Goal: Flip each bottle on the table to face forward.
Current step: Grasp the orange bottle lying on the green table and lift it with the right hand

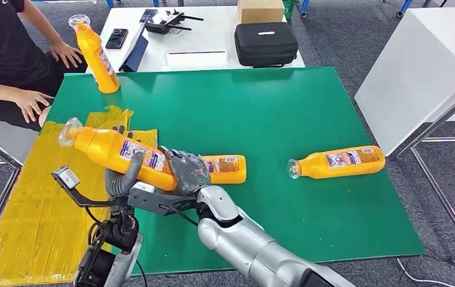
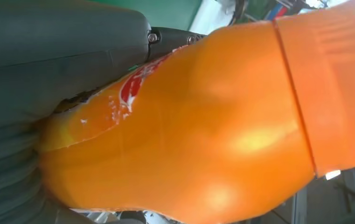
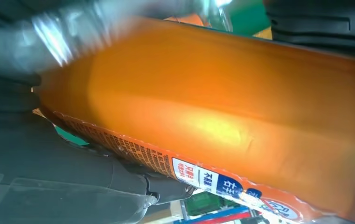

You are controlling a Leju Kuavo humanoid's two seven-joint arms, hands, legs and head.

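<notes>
An orange bottle [image 1: 114, 149] with a clear cap hangs tilted over the left part of the green table [image 1: 260, 113], cap toward the far left. My left hand [image 1: 122, 178] is open at its middle, and my right hand [image 1: 187, 171] holds its base end. In the left wrist view, my left hand [image 2: 49, 70] is open beside the bottle [image 2: 203, 130]. The right wrist view shows its small-print label [image 3: 212, 102] beside my right hand [image 3: 49, 177]. Another orange bottle [image 1: 228, 169] lies just past my right hand, partly hidden. A third [image 1: 338, 162] lies at the right, cap pointing left. One more [image 1: 96, 55] stands upright at the far left corner.
A seated person rests a hand [image 1: 30, 103] by the table's left edge. A yellow sheet [image 1: 33, 227] covers the near left side. Behind stands a white table with a black case [image 1: 265, 43] and small devices. A white cabinet [image 1: 419, 72] stands at the right.
</notes>
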